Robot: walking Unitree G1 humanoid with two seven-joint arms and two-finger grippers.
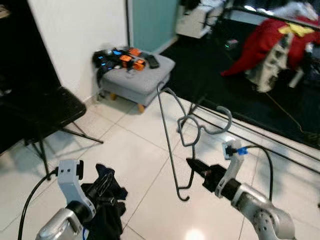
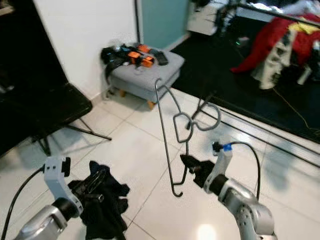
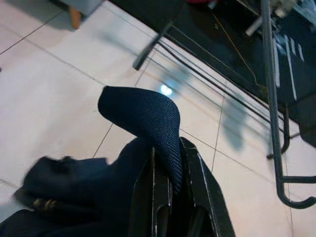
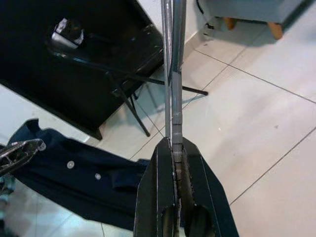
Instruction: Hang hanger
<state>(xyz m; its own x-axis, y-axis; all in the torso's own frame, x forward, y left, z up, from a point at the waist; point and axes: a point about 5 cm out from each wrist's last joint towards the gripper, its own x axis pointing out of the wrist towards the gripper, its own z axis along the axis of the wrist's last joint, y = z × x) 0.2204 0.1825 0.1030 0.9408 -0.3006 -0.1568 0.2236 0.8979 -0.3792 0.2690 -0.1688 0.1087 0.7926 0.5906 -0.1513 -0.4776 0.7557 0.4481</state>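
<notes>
A grey metal hanger stands upright over the tiled floor, its hook curling to the right. My right gripper is shut on the hanger's lower wire; the right wrist view shows the hanger wire clamped between the fingers. My left gripper at lower left is shut on a dark navy garment. The garment, a knit fabric, folds over the fingers. Its buttons show on the garment in the right wrist view.
A grey footstool with orange and black gadgets stands by the white wall. A black folding chair is at left. A dark rug with a red cloth pile lies at the back right. Rack legs cross the tiles.
</notes>
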